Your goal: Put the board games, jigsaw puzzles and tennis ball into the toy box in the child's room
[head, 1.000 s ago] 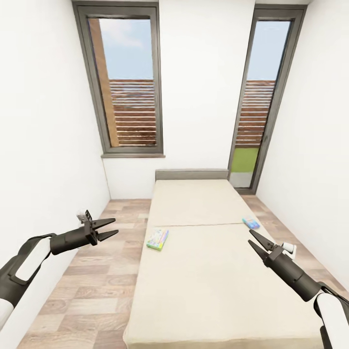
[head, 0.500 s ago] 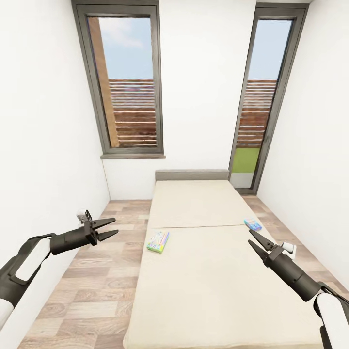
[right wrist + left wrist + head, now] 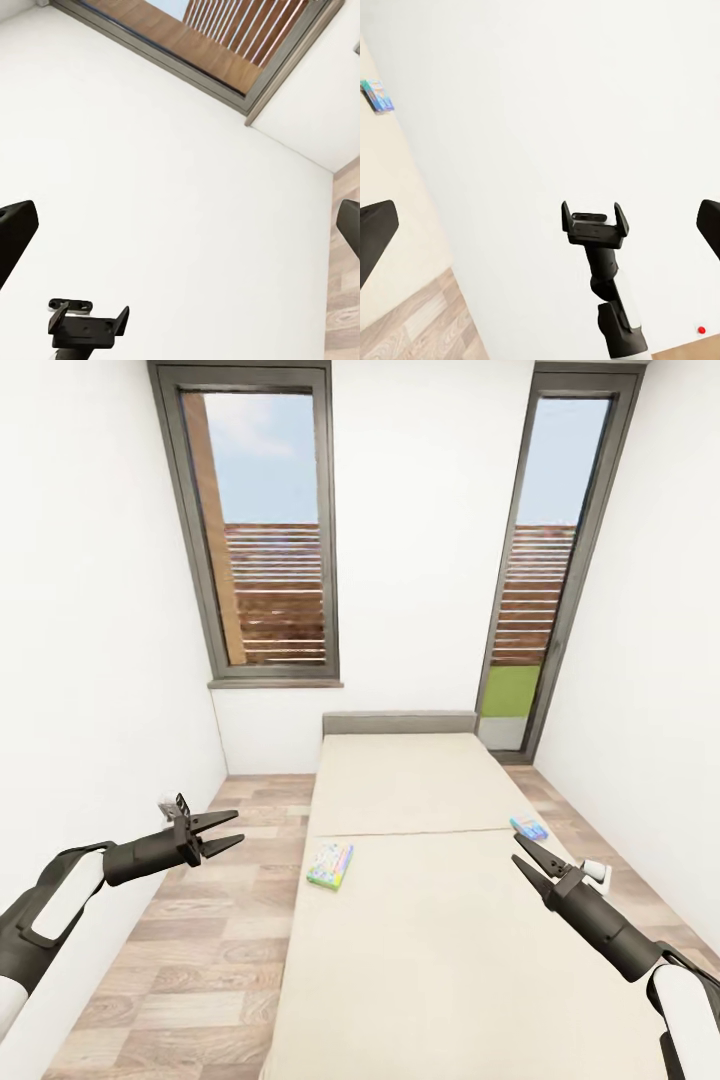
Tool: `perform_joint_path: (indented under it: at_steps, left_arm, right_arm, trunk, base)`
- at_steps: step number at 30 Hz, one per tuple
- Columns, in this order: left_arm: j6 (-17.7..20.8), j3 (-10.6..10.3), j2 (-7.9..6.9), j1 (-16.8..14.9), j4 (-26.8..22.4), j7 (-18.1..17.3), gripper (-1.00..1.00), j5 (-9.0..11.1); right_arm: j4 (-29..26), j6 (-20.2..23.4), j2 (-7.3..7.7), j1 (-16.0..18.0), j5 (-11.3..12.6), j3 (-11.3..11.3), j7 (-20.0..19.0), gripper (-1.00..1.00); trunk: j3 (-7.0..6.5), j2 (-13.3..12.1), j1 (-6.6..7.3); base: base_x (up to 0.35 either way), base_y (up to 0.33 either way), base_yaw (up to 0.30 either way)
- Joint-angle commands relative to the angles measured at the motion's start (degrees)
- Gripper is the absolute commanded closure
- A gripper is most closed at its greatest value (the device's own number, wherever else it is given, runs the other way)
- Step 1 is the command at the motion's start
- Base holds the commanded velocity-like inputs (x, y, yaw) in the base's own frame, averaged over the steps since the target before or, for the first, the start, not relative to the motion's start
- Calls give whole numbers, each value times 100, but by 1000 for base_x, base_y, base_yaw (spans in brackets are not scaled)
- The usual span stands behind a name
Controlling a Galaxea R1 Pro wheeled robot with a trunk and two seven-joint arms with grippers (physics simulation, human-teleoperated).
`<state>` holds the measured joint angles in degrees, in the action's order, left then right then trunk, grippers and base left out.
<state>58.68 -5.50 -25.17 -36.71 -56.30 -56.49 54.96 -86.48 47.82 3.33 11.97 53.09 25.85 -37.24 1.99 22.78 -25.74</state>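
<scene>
Two board games lie on the cream bed point(image 3: 420, 920). A pale one with many-coloured print point(image 3: 330, 864) sits near the bed's left edge. A small light-blue one point(image 3: 528, 827) sits at its right edge and is also in the left wrist view as a board game point(image 3: 376, 95). My left gripper point(image 3: 225, 832) hangs open and empty over the floor left of the bed. My right gripper point(image 3: 520, 850) is open and empty above the bed's right side, just short of the light-blue box. The table, toy box, jigsaw puzzles and tennis ball are out of view.
White walls close in on both sides. A strip of wood-plank floor point(image 3: 200, 920) runs along the bed's left. Two tall dark-framed windows point(image 3: 262, 530) stand behind the grey headboard point(image 3: 398, 721). The small white object point(image 3: 597, 872) right of the bed is part of my right gripper.
The whole head view has shifted a little, so the bed and games sit slightly further right and lower. Both arms hold the same open pose.
</scene>
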Motion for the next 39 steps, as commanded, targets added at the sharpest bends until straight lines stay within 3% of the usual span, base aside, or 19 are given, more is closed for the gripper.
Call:
perform_joint_path:
  at_steps: [1, 14, 39]
  left_arm:
    - [21, -13, -5, -6, 4, -16, -100, 12]
    - [21, -13, -5, -10, 2, -14, -100, 12]
    - [20, -10, -5, -8, 5, -13, -100, 12]
  right_arm:
    - [0, 34, -1, 7, 4, 8, -11, -100]
    - [0, 34, 1, 7, 3, 7, -11, -100]
    - [0, 34, 1, 7, 0, 6, -11, -100]
  trunk:
    - [14, 14, -4]
    - [14, 14, -4]
    - [14, 14, -4]
  base:
    - [27, 14, -42]
    - [9, 4, -151]
    - [114, 14, -8]
